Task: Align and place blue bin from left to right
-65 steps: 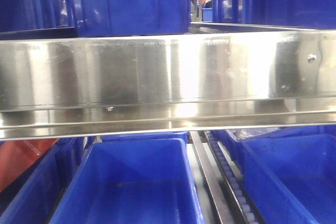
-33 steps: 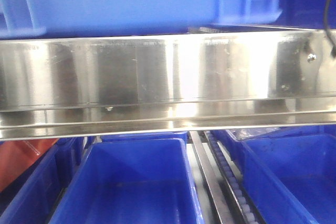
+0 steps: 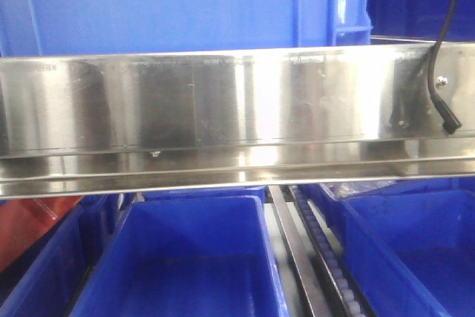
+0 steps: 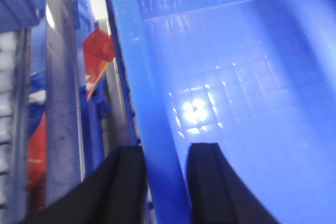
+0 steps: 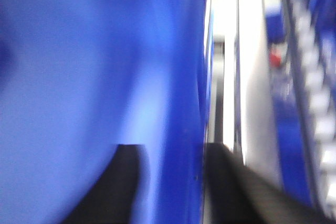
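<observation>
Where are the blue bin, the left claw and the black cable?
blue bin [image 3: 163,9]: front view, flat side wall.
left claw [image 4: 163,182]: left wrist view, straddling the bin's wall.
black cable [image 3: 438,50]: front view, mid-run above its plug.

Left end effector [image 4: 164,182]: two black fingers [image 4: 123,182] straddling the blue bin [image 4: 236,93] wall, one outside, one inside, clamped on it. Right end effector [image 5: 170,187]: same pose on the opposite wall, dark fingers either side, view blurred. Arms out of sight in front view; only a black cable [image 3: 439,57] hangs at right.
</observation>
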Robot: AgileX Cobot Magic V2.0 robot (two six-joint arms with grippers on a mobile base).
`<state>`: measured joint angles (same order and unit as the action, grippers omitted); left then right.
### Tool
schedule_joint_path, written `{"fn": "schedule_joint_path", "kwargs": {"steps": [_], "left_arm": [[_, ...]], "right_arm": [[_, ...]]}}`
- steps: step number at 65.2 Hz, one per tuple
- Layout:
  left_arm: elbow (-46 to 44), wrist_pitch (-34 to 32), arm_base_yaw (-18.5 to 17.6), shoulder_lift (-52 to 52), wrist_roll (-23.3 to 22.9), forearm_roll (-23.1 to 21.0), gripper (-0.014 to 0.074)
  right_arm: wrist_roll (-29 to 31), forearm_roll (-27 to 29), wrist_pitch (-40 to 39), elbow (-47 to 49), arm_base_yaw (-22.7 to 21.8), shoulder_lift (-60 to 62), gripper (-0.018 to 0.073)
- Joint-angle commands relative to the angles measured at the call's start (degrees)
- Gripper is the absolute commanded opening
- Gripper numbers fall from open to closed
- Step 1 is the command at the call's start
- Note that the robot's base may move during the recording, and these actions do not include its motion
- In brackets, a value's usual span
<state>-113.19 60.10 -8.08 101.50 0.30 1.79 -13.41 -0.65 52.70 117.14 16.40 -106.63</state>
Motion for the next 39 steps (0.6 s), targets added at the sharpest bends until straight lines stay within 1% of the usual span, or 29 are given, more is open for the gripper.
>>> {"fn": "schedule_joint_path", "kwargs": {"steps": [1,5,9,11,15,22,28,31,33,37,38,39], "left_arm": [[-0.65,-1.38,-0.19,-0.96,0.54,0.05,0.0419],[-0.65,-1.08,-0.19,-1.22,0.54,0.05,0.0521],[-0.76,-0.95,-0.19,-1.77,0.11,0.05,0.0592],[-0.76,-0.95,-0.19,-2.35,-0.77,0.31,0.0604],[-0.76,-0.82,-0.19,-3.41,-2.18,0.7,0.0599],[-0.76,-0.7,-0.19,-6.37,-2.38,1.2,0.0599],[-0.76,0.7,-0.19,-9.45,-2.38,1.68,0.0599],[-0.76,1.41,-0.08,-10.9,-2.38,1.68,0.0582],[-0.76,2.05,-0.08,-12.08,-2.38,1.68,0.0563],[-0.76,4.01,0.26,-14.08,-2.38,1.68,0.0477],[-0.76,4.85,0.31,-14.5,-2.38,1.68,0.0451],[-0.76,5.42,0.43,-14.9,-2.38,1.68,0.0408]], "right_arm": [[0.91,-1.4,-1.54,0.86,-0.43,1.39,0.0466],[0.91,-2.2,0.08,2.04,-0.43,1.39,0.0579],[0.91,-3.49,1.64,3.18,-0.43,1.78,0.0568],[0.91,-4.23,2.39,3.76,-0.43,2.1,0.0568],[0.91,-5.25,3.86,4.82,-0.43,3.26,0.0568],[0.91,-5.7,6.03,5.39,-0.43,6.33,0.0554],[1.07,-6.52,8.44,5.39,-0.43,9.42,0.0465],[1.71,-6.89,9.54,5.39,-0.43,10.91,0.0379],[2.65,-6.89,10.27,5.39,-0.43,11.92,0.0303],[3.7,-6.89,11.54,5.39,-0.43,13.38,0.0167],[4.08,-7.0,11.79,5.39,-0.43,13.69,0.0114],[4.23,-7.0,12.13,5.39,-0.43,14.22,0.0079]]}}
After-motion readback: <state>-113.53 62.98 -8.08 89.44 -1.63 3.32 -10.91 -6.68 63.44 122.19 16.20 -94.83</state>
